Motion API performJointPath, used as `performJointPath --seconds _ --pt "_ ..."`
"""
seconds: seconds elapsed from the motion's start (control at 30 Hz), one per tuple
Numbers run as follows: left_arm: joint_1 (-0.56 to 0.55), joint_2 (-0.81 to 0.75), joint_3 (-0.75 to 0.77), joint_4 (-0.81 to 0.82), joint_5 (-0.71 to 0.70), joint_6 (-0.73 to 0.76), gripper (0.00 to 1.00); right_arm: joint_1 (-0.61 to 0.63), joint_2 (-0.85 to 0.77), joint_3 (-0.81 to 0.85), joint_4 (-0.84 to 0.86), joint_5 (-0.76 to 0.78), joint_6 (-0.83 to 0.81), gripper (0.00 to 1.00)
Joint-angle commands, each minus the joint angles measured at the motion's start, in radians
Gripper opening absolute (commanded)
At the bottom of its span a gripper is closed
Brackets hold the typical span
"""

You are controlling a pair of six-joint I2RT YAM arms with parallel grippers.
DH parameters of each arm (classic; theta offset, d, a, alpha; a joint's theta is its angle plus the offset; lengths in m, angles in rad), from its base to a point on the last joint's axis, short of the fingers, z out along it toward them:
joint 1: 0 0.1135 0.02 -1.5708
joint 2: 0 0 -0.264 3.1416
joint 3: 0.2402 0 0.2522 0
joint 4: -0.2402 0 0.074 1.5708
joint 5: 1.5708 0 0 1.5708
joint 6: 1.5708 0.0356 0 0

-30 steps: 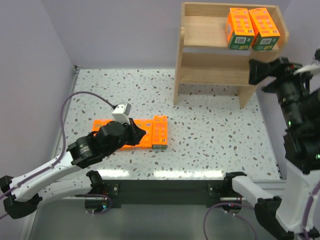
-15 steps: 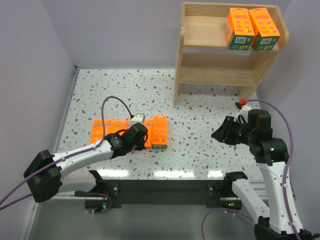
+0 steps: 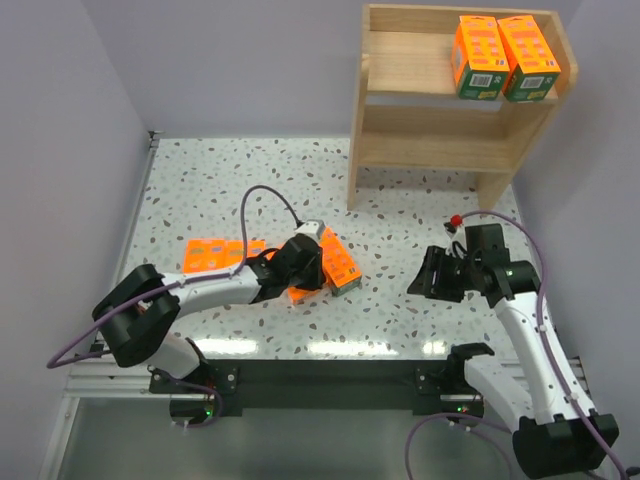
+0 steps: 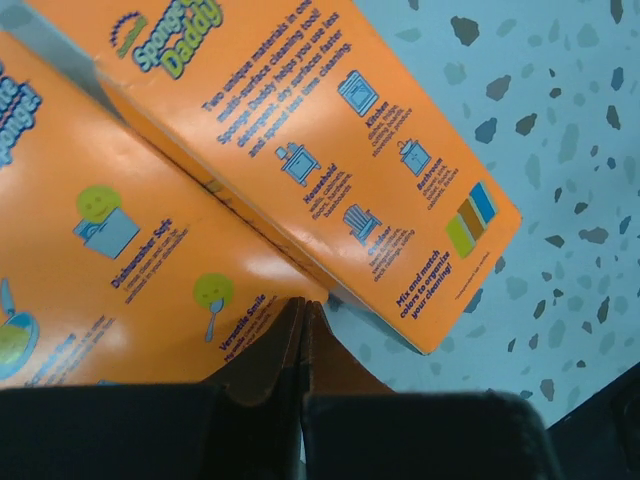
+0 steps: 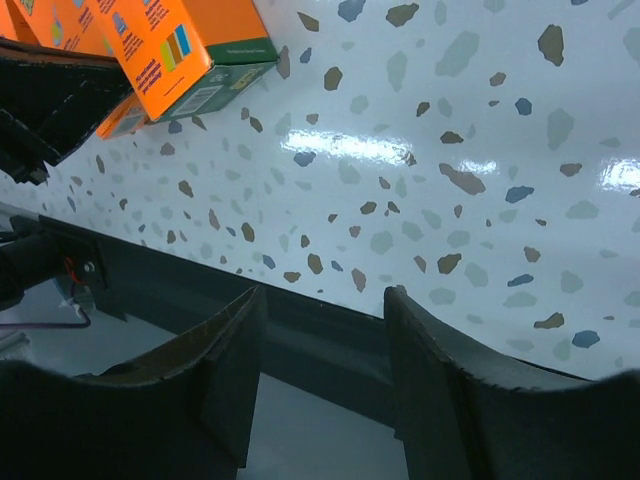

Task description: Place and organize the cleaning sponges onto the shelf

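Left gripper is down on the table, fingers pinched together with nothing between them. Its tips nose into the seam where two boxes of cleaning sponges meet. The skewed pack, green at one end, lies slantwise around the middle of the table. The flat packs lie beside it, toward the left edge. Right gripper hangs low near the table's near-right corner, fingers apart, holding nothing. On the shelf at the far right corner, the shelved packs sit side by side at the right end of the top tier.
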Motion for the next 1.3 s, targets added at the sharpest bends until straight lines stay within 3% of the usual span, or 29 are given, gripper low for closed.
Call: performJointPath --seconds 0.0,0.13,0.33,0.5,0.63,0.67,0.83,1.03,1.27 --pt "-0.009 0.058 0.065 0.108 0.067 0.024 0.0 0.009 0.033 -0.013 0.084 0.026 -0.017 0.54" --pt "-0.023 0.145 0.124 0.136 0.095 0.009 0.0 0.047 0.108 0.017 0.138 0.022 0.014 0.6" --pt "-0.031 0.181 0.154 0.11 0.083 0.011 0.0 0.216 0.26 0.077 0.227 0.158 0.027 0.68" --pt "-0.014 0.166 0.151 0.064 0.014 0.035 0.0 0.236 0.376 0.14 0.256 0.255 -0.058 0.72" --pt "0.022 0.156 0.132 0.064 0.011 0.044 0.0 0.261 0.403 0.129 0.317 0.242 -0.132 0.76" --pt "0.028 0.161 0.131 0.068 0.015 0.049 0.0 0.308 0.412 0.125 0.336 0.253 -0.134 0.83" --pt "0.043 0.216 0.177 0.087 0.035 0.058 0.0 0.46 0.495 0.125 0.428 0.395 -0.216 0.9" --pt "0.075 0.256 0.241 0.087 0.035 0.081 0.0 0.468 0.493 0.04 0.571 0.382 -0.308 0.92" --pt "0.15 0.287 0.316 0.064 0.043 0.133 0.0 0.466 0.536 0.057 0.643 0.397 -0.348 0.99"
